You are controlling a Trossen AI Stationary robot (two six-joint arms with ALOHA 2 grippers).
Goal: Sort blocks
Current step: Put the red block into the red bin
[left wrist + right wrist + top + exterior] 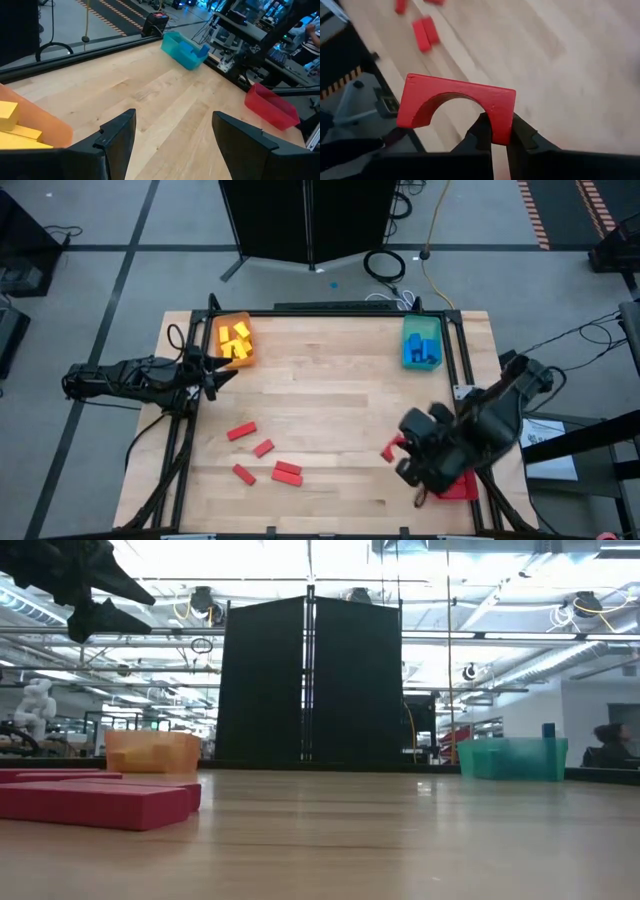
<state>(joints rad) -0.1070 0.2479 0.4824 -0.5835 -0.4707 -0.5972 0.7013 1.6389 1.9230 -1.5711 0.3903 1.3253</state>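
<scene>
Left fingers [120,137] apart; right fingers [485,131] clamped

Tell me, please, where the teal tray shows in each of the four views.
High view: teal tray at the table's far right corner.
Low view: far right, on the table's far edge.
Left wrist view: upper middle, blue blocks inside.
Right wrist view: not in it.
Shared landmark: the orange tray.

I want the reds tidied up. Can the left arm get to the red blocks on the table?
Probably yes: the left gripper is open and empty beside the orange tray, with only bare table between it and the loose red blocks.
</scene>
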